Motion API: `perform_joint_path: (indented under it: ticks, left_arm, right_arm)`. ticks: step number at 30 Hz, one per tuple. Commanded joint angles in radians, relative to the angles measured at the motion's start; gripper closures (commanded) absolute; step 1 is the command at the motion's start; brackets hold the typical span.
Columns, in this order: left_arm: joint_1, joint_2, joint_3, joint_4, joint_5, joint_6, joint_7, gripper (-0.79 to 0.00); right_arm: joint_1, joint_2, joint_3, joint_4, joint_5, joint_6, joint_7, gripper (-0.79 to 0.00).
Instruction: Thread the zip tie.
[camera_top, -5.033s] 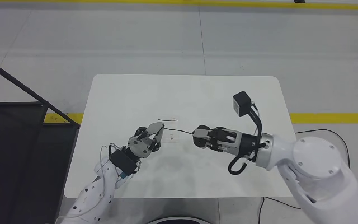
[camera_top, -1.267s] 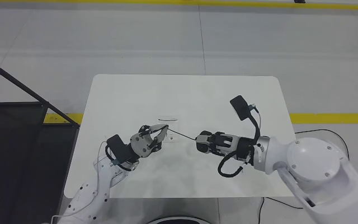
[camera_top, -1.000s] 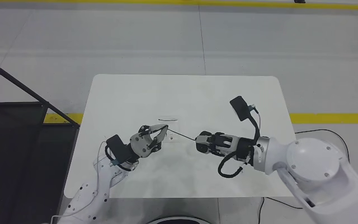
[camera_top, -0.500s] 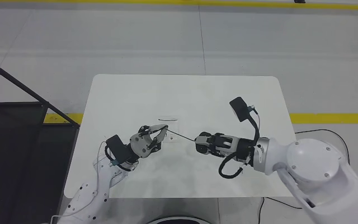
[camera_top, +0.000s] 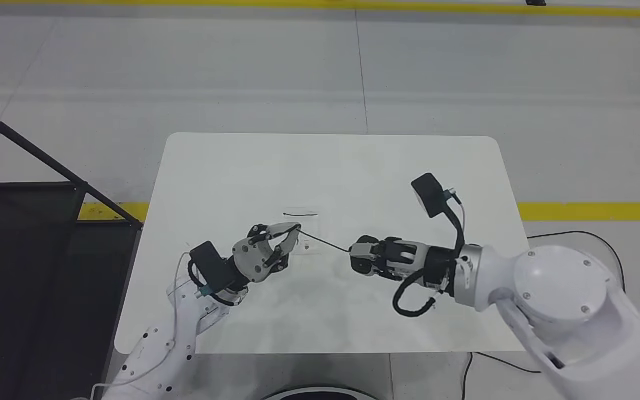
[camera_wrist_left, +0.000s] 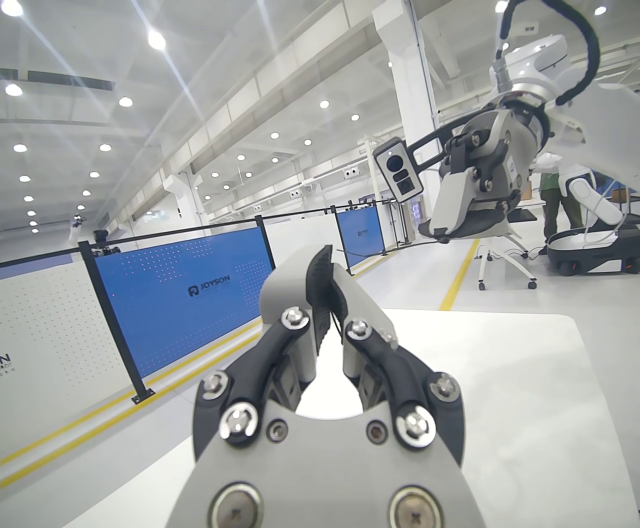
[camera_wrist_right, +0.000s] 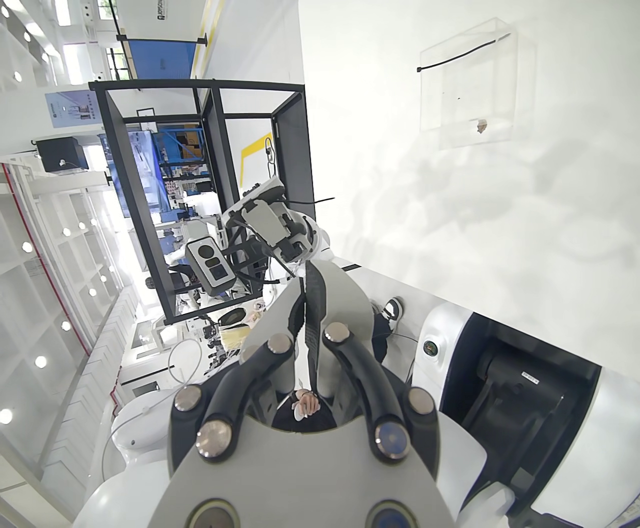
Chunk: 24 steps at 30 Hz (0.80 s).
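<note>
Industrial robotics hall: blue partition panels, yellow floor lines.

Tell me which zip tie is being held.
The held zip tie, spanning the left gripper and right gripper; the spare zip tie lies on a clear box.

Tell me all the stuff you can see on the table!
table: one, white, under everything.
box: one, see-through, on the table beyond the claws.
other tie: one, black, lying along the box's top edge.
speck: one, brown, at the box; inside or on it, hard to tell.
held tie: one, black, stretched between the two claws above the table.
floor stripes: two, yellow, on the grey floor around the table.
left claw: one, grey and black, shut on one end of the held tie.
right claw: one, grey and black, shut on the other end.
</note>
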Motion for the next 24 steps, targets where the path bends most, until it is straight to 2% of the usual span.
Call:
perform_joint_path:
  ticks: [1, 24]
  left_arm:
    - [0.000, 0.000, 0.000, 0.000, 0.001, 0.001, 0.000, 0.000]
    - [-0.003, 0.002, 0.004, 0.000, -0.002, 0.006, -0.001, 0.000]
  right_arm:
    - [0.000, 0.000, 0.000, 0.001, 0.002, -0.001, 0.000, 0.000]
    - [-0.002, 0.001, -0.003, 0.013, 0.026, -0.011, -0.008, 0.000]
